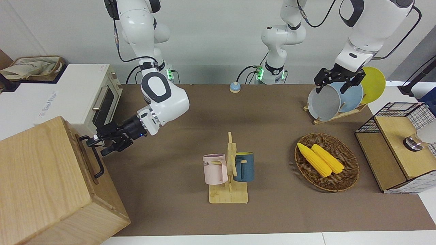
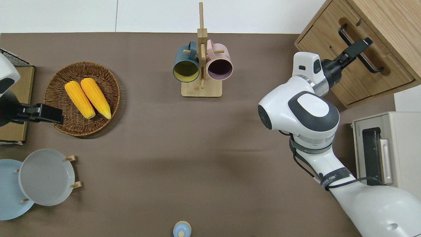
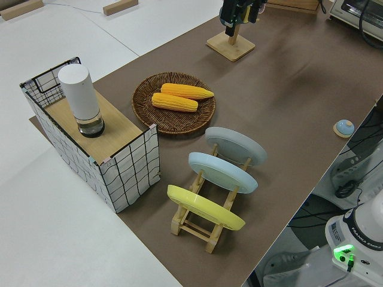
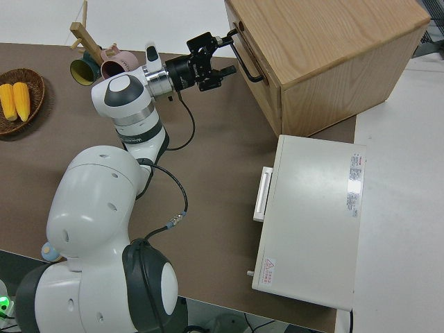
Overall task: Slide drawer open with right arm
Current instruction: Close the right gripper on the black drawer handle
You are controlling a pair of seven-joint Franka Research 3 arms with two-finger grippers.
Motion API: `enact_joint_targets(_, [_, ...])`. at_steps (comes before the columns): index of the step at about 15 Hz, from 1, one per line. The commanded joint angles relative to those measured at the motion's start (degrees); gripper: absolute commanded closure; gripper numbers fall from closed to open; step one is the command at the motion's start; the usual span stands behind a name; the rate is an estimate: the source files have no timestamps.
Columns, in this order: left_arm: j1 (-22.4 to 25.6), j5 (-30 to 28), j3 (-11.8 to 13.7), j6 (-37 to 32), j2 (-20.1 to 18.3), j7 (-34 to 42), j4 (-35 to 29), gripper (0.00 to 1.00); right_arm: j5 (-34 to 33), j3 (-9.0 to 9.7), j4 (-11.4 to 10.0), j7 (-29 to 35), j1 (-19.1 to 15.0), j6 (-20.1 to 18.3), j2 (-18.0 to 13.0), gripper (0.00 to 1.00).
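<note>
The drawer is the light-wood front of the big pale cabinet at the right arm's end of the table, and it sits flush in the cabinet. Its black loop handle runs along that front. My right gripper is at the handle, open, with one finger above the bar and one below. Whether the fingers touch the bar I cannot tell. The overhead view shows the right gripper reaching across the handle. In the right side view the right gripper meets the handle. My left gripper is parked, open.
A white toaster oven stands beside the cabinet, nearer to the robots. Mid-table is a wooden mug rack with two mugs. A wicker basket with two corn cobs, a plate rack and a wire-mesh cabinet stand toward the left arm's end.
</note>
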Motion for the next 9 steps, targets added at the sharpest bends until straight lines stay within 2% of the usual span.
enact_joint_targets(1, [-0.30,1.03,-0.03,-1.05,-0.26,-0.60,0.49,0.01,-3.05,0.68,-2.23,2.33,-0.66,0.90,-0.61,0.011])
enact_joint_targets(6, [-0.30,1.03,-0.03,-1.05,-0.17,-0.60,0.49,0.01,-5.42,0.68,-2.05,2.59,-1.19,1.43,-0.35,0.023])
enact_joint_targets(9, [-0.30,1.03,-0.03,-1.05,-0.26,-0.60,0.49,0.01,-6.91,0.68,-1.88,3.29,-1.36,1.61,0.27,0.215])
